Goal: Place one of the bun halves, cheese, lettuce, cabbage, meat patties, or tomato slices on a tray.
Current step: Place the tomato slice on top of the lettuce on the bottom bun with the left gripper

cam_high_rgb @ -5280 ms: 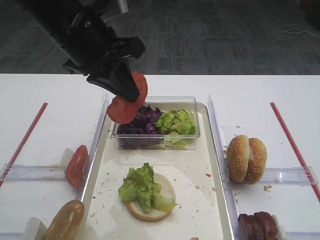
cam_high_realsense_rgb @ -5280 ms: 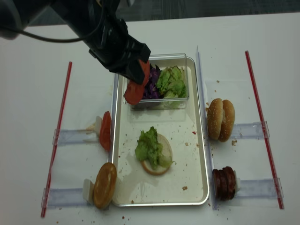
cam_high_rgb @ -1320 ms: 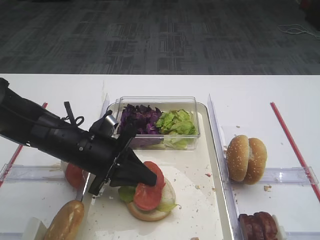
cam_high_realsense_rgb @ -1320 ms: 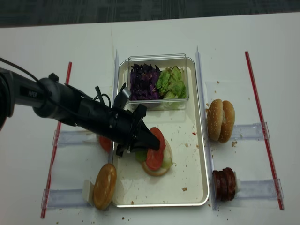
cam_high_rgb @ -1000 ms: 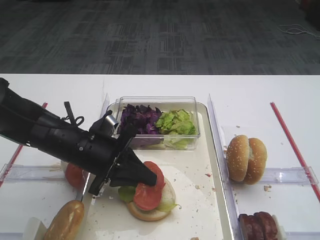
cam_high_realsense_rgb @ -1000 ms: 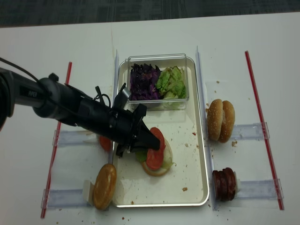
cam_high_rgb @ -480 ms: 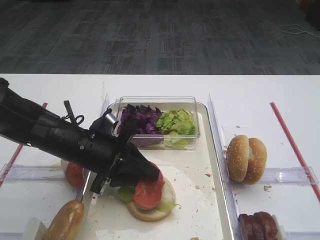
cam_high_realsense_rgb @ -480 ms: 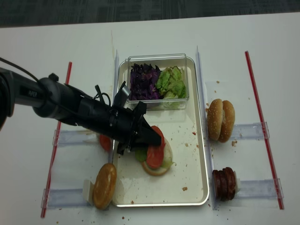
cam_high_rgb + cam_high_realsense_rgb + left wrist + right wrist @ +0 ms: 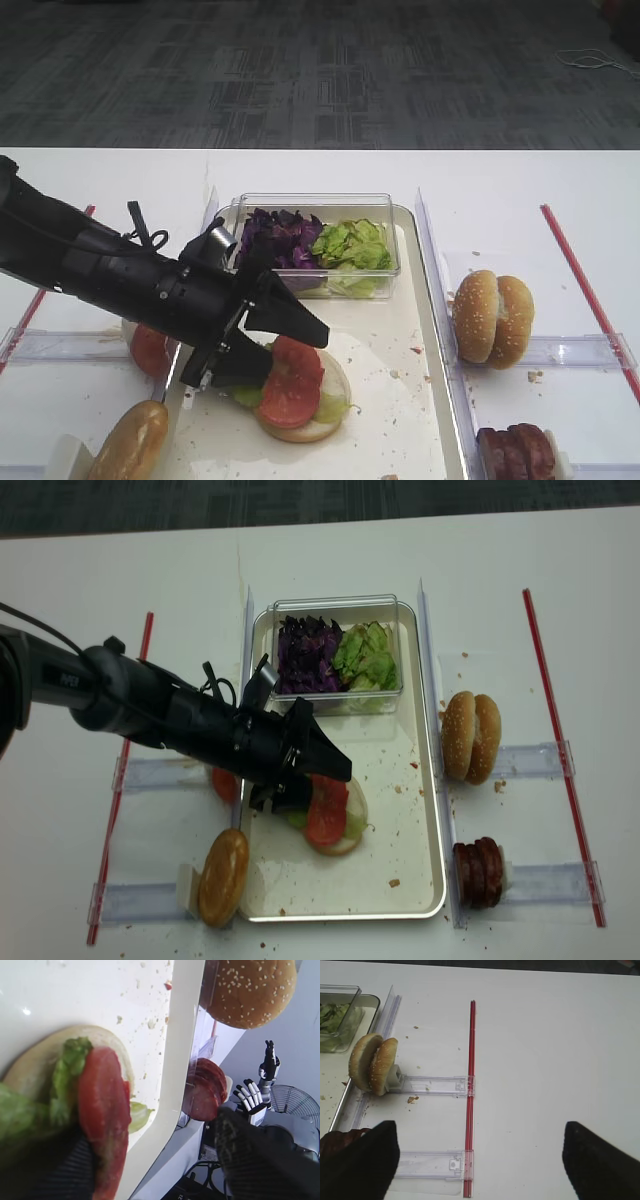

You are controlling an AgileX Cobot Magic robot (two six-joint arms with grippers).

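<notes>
Exterior high view is showing the left pincer [image 9: 290, 350] reaching low over the large cream-white tray with the silvery rim [image 9: 400, 395], its black jaws standing apart, one above and one beside the glossy red tomato slice [image 9: 291, 383]. That slice is lying on the ruffled light green lettuce leaf [image 9: 328, 408], which is sitting on the pale-faced round bun half [image 9: 322, 424] near the tray's front. From the left wrist camera the slice is leaning slightly against one dark finger [image 9: 55, 1170], so I cannot say it is fully free.

The right pincer [image 9: 480, 1160] is hanging above the white bench [image 9: 545, 1050] on the far right, its jaws wide apart and holding nothing.

I judge the release step to be in hand: the tomato is resting on the stack and the jaws are parting. The next move, I think, is calling for a gentle pull back and up to the left, away from the slice, so the finger is not dragging it off the lettuce or nudging the clear plastic tub of purple cabbage and lettuce [image 9: 315, 245] just behind.
</notes>
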